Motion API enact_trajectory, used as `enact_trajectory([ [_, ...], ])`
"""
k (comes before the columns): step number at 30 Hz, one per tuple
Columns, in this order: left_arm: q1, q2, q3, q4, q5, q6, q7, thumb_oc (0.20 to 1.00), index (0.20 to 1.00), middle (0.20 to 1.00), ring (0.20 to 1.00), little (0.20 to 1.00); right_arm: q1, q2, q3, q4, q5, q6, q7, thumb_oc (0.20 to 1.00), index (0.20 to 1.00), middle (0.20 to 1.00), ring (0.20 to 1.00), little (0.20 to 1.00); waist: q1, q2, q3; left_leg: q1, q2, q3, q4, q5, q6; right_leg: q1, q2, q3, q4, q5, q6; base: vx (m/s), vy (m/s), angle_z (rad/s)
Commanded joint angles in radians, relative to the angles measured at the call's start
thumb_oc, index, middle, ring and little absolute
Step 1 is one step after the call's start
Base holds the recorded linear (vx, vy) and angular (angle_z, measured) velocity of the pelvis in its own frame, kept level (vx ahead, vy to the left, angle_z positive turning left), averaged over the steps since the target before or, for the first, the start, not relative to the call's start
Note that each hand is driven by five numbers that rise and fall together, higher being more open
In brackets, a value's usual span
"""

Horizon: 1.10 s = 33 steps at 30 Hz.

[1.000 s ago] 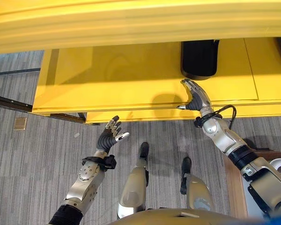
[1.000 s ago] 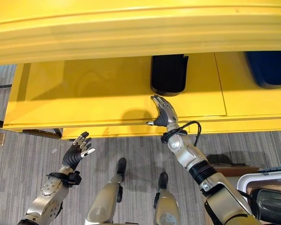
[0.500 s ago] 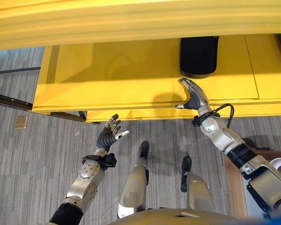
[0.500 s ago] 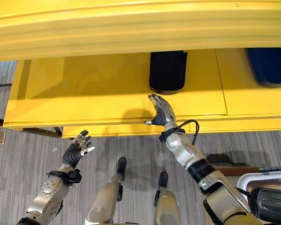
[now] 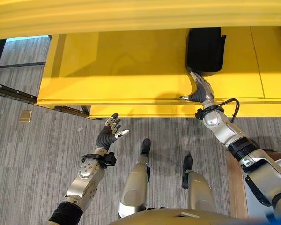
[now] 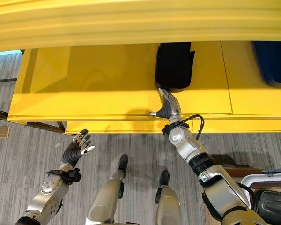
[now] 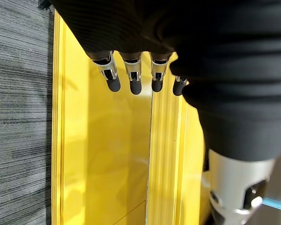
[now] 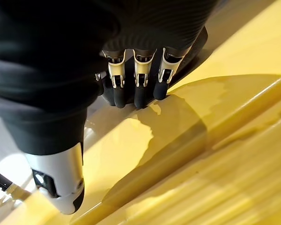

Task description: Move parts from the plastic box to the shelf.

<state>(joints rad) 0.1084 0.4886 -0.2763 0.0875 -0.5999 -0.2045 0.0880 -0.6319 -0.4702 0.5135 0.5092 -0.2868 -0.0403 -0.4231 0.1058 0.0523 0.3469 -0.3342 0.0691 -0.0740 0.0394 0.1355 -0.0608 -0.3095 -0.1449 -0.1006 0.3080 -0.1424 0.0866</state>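
A black part [image 5: 205, 49] lies on the yellow shelf [image 5: 122, 65], its near end by the shelf's front edge. My right hand [image 5: 200, 89] reaches over that edge, open, with straight fingers [image 8: 136, 79] whose tips touch the near end of the black part [image 8: 195, 48]. Nothing is held in it. My left hand [image 5: 107, 136] hovers over the grey floor below the shelf's front edge, open and spread, with its fingers [image 7: 131, 75] pointing toward the shelf [image 7: 103, 154] and holding nothing.
A dark blue part [image 6: 271, 61] lies further right on the shelf. A yellow upper shelf board [image 5: 140, 16] overhangs the top of the view. A white-rimmed box [image 6: 267, 174] sits at the lower right. A dark frame rail [image 5: 14, 91] runs at the left.
The whole picture has shifted, so the camera moved. My right hand has reached further onto the shelf, and its fingertips now meet the black part. The left hand stays as it was.
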Motion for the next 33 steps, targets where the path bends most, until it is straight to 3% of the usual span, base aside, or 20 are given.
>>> enact_trajectory([
  [1,0.025,0.052,0.008,-0.063,-0.002,-0.057,-0.01,1.0,1.0,1.0,1.0,1.0,0.011,-0.003,-0.051,0.033,0.045,0.014,-0.014,1.0,1.0,1.0,1.0,1.0,0.011,-0.043,-0.005,-0.018,0.039,0.013,0.1,-0.084,-0.007,0.023,-0.071,-0.016,-0.119,0.15,0.061,0.0,0.0,0.0],
  [33,0.032,0.064,0.021,-0.058,-0.01,-0.059,-0.023,1.0,1.0,1.0,1.0,1.0,-0.013,-0.057,-0.092,0.05,0.045,0.016,-0.04,1.0,1.0,1.0,1.0,1.0,0.009,-0.045,-0.01,-0.039,0.035,0.01,0.113,-0.084,-0.006,0.01,-0.067,-0.01,-0.112,0.151,0.058,0.0,0.0,0.0],
])
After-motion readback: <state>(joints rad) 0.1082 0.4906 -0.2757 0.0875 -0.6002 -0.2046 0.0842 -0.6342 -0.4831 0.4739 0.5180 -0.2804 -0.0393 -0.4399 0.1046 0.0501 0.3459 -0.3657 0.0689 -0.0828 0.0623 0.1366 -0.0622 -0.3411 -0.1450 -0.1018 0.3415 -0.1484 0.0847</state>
